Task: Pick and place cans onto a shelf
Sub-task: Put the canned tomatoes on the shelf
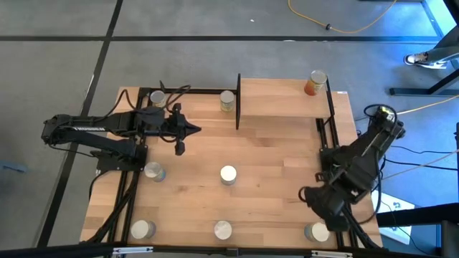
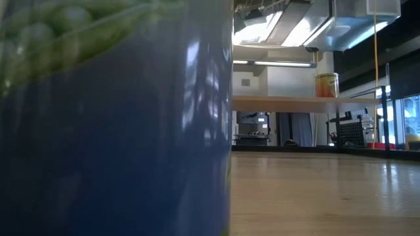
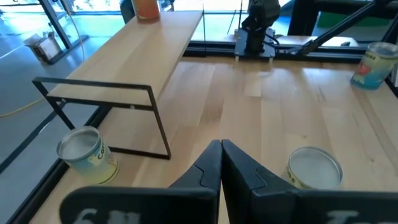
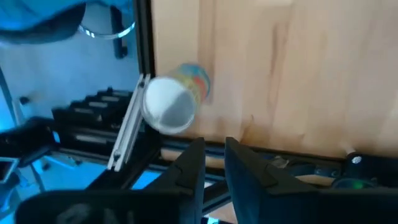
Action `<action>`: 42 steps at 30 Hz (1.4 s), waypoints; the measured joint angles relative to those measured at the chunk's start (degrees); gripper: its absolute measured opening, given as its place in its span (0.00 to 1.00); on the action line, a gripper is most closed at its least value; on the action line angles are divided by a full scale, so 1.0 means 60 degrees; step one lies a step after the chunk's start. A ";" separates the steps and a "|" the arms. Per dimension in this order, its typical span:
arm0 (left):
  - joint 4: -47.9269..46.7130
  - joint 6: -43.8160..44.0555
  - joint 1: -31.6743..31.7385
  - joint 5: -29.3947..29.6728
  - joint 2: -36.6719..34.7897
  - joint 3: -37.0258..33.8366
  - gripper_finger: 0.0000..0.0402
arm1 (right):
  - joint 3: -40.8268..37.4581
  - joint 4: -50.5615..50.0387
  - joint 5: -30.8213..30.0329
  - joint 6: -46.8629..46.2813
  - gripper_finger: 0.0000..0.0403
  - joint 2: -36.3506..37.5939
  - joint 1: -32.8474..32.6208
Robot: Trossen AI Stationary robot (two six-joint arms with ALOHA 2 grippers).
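The shelf [image 1: 283,97] stands at the table's far right with an orange can [image 1: 315,82] upright on its far right corner. A yellowish can [image 1: 226,100] stands on the table at the shelf's left end. Other cans stand at the far left [image 1: 158,98], mid left [image 1: 153,170], centre [image 1: 228,174] and along the near edge [image 1: 143,229] [image 1: 223,229] [image 1: 316,231]. My left gripper [image 1: 192,130] is shut and empty, left of the shelf, above the table. My right gripper [image 4: 214,163] is empty at the near right, above a can [image 4: 171,102], its fingers almost together.
The shelf's thin black posts [image 3: 158,127] stand just ahead of my left gripper [image 3: 221,163]. In the low view a blue can [image 2: 111,118] fills the left half, right at the camera. A black frame [image 1: 326,136] runs along the table's right edge. Bare wood lies in front of the shelf.
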State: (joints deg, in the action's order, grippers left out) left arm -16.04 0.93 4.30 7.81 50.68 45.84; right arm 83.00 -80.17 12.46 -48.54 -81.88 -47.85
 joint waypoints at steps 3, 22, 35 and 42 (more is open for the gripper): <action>-0.0266 0.0000 0.0003 0.0000 0.0000 0.0000 0.00 | 0.0000 0.0125 0.0004 -0.0152 0.16 -0.0225 -0.0329; -0.0469 -0.0004 0.0003 0.0000 0.0000 0.0000 0.00 | 0.0000 0.0948 -0.0841 0.0403 0.16 -0.2036 -0.1105; -0.0469 -0.0008 0.0003 0.0002 0.0000 0.0000 0.00 | 0.0000 0.0960 -0.0739 0.1108 0.16 -0.2590 -0.1105; -0.0472 -0.0008 0.0003 0.0004 0.0000 0.0000 0.00 | -0.0398 0.1532 -0.0284 0.0639 0.16 -0.2590 -0.1101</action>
State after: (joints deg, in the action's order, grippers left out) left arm -18.87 0.89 4.32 7.83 50.68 45.84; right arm 80.62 -70.97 10.76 -44.71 -97.43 -54.46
